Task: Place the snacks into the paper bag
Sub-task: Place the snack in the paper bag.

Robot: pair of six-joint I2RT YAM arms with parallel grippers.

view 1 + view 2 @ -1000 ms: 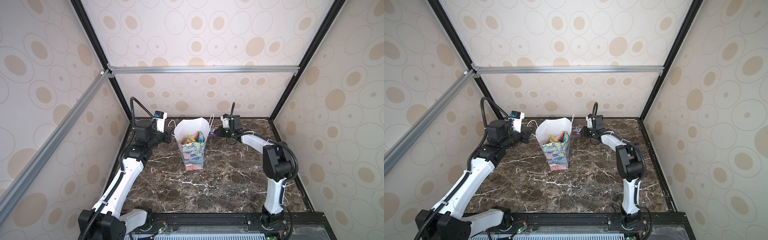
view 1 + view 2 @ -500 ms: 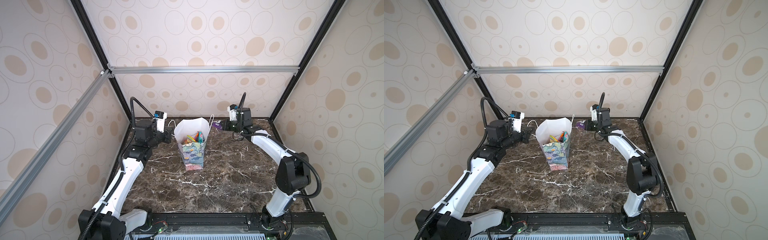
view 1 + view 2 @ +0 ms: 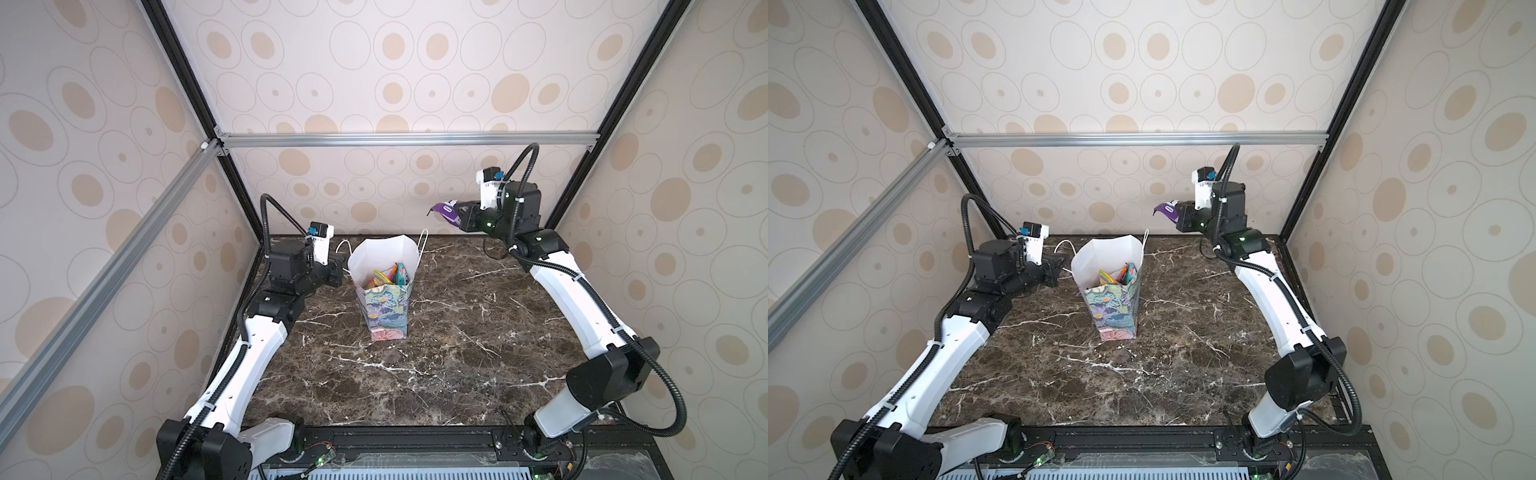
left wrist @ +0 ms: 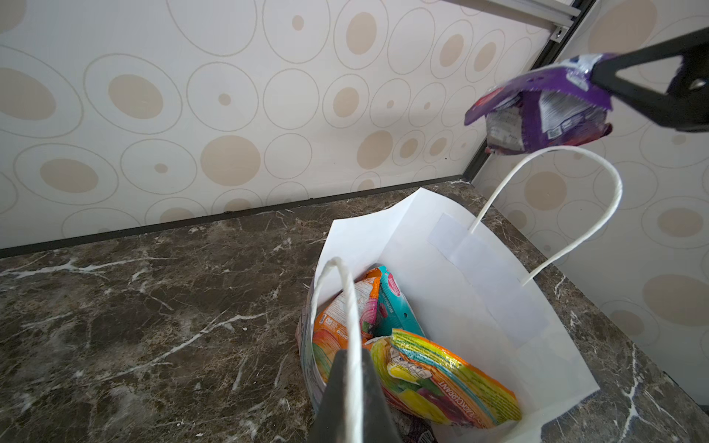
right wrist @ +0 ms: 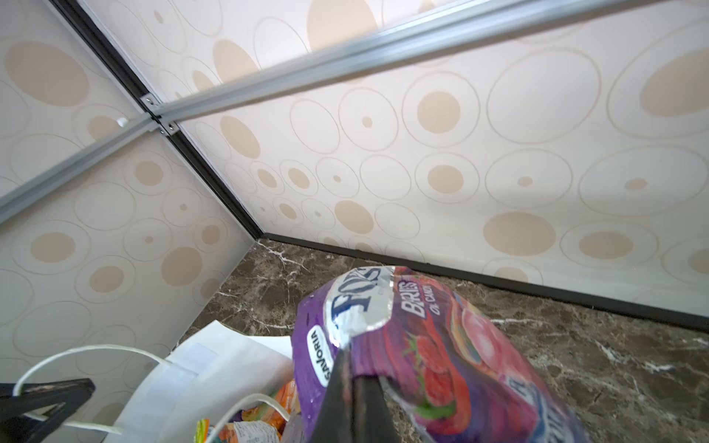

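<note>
The paper bag stands upright and open at the back middle of the marble table. My left gripper is shut on its near white cord handle. Inside lie snacks: an orange pouch, a teal one and a red-yellow one. My right gripper is shut on a purple FOX'S Berries pouch. It hangs in the air, higher than the bag's rim and to its right.
The bag's far handle stands up in a loop just under the held pouch. The back wall is close behind the right gripper. An aluminium rail crosses above. Bare marble table lies in front of the bag.
My right gripper has risen from the tabletop beside the bag with the purple pouch in it. The left arm and the bag have stayed still.
</note>
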